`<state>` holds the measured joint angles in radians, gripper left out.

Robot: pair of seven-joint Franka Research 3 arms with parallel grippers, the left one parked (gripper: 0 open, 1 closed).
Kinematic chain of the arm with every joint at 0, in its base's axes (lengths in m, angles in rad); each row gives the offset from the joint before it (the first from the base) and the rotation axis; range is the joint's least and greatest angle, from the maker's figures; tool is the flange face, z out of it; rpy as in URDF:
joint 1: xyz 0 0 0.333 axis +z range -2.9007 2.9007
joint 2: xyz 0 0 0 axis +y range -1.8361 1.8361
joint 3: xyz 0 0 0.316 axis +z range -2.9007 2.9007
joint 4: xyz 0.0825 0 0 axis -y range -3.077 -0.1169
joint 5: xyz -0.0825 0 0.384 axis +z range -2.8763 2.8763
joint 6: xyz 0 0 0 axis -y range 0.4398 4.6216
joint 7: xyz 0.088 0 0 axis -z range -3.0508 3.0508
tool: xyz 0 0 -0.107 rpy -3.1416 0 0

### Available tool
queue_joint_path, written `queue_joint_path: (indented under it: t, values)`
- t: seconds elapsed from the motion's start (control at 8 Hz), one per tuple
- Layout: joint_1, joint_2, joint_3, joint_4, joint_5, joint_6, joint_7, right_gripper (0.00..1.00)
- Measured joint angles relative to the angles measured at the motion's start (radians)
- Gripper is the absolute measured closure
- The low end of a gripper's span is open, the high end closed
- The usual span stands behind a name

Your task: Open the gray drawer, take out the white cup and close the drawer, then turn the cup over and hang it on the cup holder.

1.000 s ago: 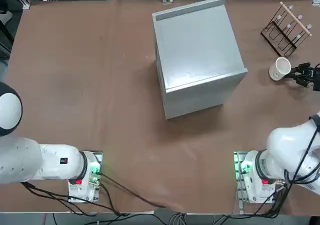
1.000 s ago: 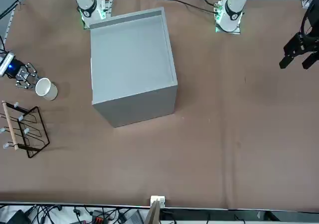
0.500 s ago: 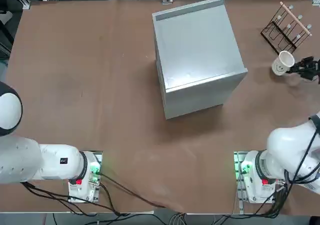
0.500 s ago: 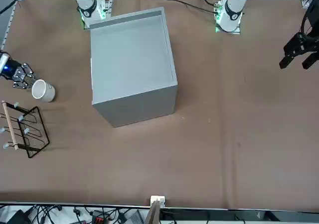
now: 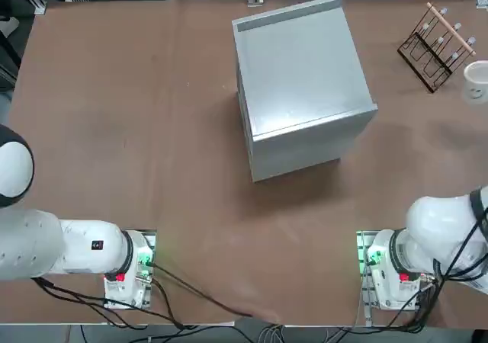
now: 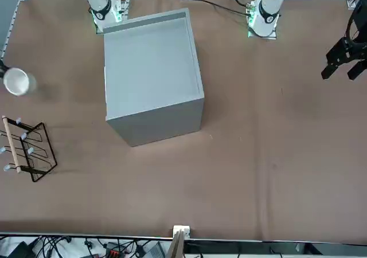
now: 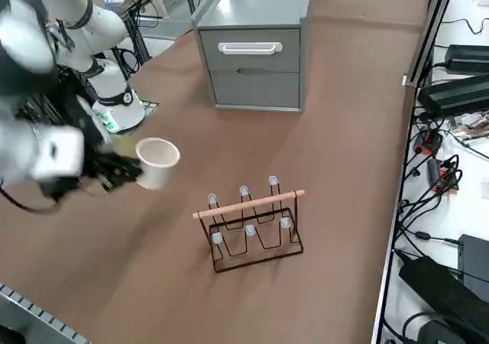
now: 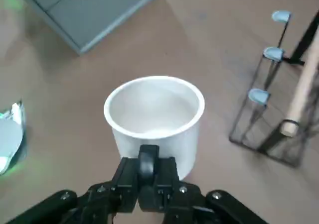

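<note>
The white cup hangs in the air above the table, mouth upward, a short way from the cup holder. My right gripper is shut on the cup's handle; in the right wrist view the fingers pinch the handle right under the cup. From overhead the cup sits at the right edge, beside the cup holder. From the front the cup is at the far left, above the cup holder. The gray drawer is shut in its cabinet.
The gray cabinet stands mid-table. The parked left gripper hovers at the table's other side. The table edge with cables and power bricks runs just past the cup holder. Brown tabletop lies bare left of the cabinet.
The right gripper has lifted the cup off the table and carried it outward toward the robot's right, past the cup holder's side. The cabinet and the holder have not moved.
</note>
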<state>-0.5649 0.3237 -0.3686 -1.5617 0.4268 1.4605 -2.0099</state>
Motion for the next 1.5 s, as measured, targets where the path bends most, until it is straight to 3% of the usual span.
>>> queue_joint_path:
  t: [0.12, 0.5, 1.12, 1.25, 1.5]
  values:
    - [0.044, -0.039, 0.002, 0.049, -0.098, 0.002, 0.053, 0.81]
    - [0.227, -0.034, 0.006, 0.162, -0.314, 0.068, 0.200, 0.81]
    - [0.428, -0.077, 0.013, 0.199, -0.497, 0.134, 0.551, 0.81]
    - [0.459, -0.096, 0.041, 0.171, -0.585, 0.172, 0.634, 0.81]
    - [0.496, -0.206, 0.129, -0.069, -0.873, 0.371, 0.857, 0.81]
